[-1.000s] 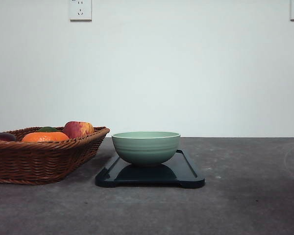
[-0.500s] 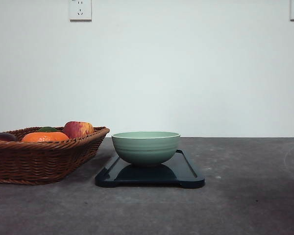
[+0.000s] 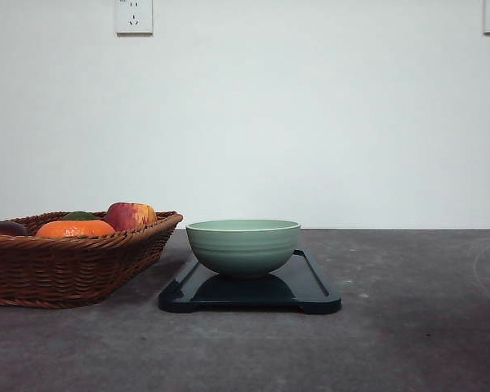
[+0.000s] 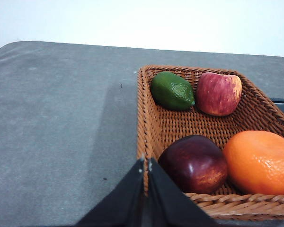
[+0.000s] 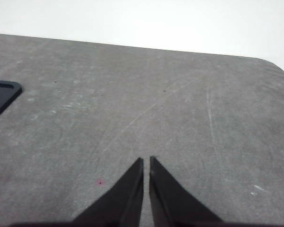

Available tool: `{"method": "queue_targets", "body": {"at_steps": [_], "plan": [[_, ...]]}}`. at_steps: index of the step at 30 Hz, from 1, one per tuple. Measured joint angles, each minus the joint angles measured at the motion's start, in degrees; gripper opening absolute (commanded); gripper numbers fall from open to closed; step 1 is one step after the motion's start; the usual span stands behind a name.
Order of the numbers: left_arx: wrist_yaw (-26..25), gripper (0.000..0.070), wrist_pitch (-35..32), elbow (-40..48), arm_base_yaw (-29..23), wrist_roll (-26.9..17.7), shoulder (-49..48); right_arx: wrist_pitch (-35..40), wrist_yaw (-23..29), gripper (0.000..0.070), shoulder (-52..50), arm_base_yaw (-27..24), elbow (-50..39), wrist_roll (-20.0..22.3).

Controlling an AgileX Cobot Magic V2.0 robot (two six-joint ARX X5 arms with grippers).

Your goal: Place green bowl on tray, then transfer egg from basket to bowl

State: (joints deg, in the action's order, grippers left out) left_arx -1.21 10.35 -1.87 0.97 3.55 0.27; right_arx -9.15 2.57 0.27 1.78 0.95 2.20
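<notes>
The bowl (image 3: 242, 246) sat upright, mouth up, on the tray (image 3: 312, 287), unmoved over the last second, so step one looked done. Round, it had no long axis. No egg showed in the basket (image 4: 166, 128) beside the tray. Left end effector (image 4: 146, 164) and right end effector (image 5: 146, 163) were both pinched closed, empty.

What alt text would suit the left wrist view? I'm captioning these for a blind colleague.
A wicker basket on a grey table holds an avocado, a red-yellow apple, a dark red apple and an orange. The left gripper sits near the basket's rim, jaws nearly together and holding nothing.
</notes>
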Motion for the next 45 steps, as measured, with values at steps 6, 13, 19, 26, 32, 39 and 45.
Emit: {"method": "queue_targets", "body": {"at_steps": [6,13,19,26,32,39,45], "plan": [[0.0,0.0,0.0,0.0,0.0,0.0,0.0,0.0,0.0,0.0015,0.0,0.0,0.0,0.0],[0.0,0.0,0.0,0.0,0.0,0.0,0.0,0.0,0.0,0.0015,0.0,0.0,0.0,0.0],[0.0,0.0,0.0,0.0,0.0,0.0,0.0,0.0,0.0,0.0015,0.0,0.0,0.0,0.0],[0.0,0.0,0.0,0.0,0.0,0.0,0.0,0.0,0.0,0.0015,0.0,0.0,0.0,0.0],[0.0,0.0,0.0,0.0,0.0,0.0,0.0,0.0,0.0,0.0015,0.0,0.0,0.0,0.0],[0.0,0.0,0.0,0.0,0.0,0.0,0.0,0.0,0.0,0.0015,0.0,0.0,0.0,0.0],[0.0,0.0,0.0,0.0,0.0,0.0,0.0,0.0,0.0,0.0015,0.0,0.0,0.0,0.0]]}}
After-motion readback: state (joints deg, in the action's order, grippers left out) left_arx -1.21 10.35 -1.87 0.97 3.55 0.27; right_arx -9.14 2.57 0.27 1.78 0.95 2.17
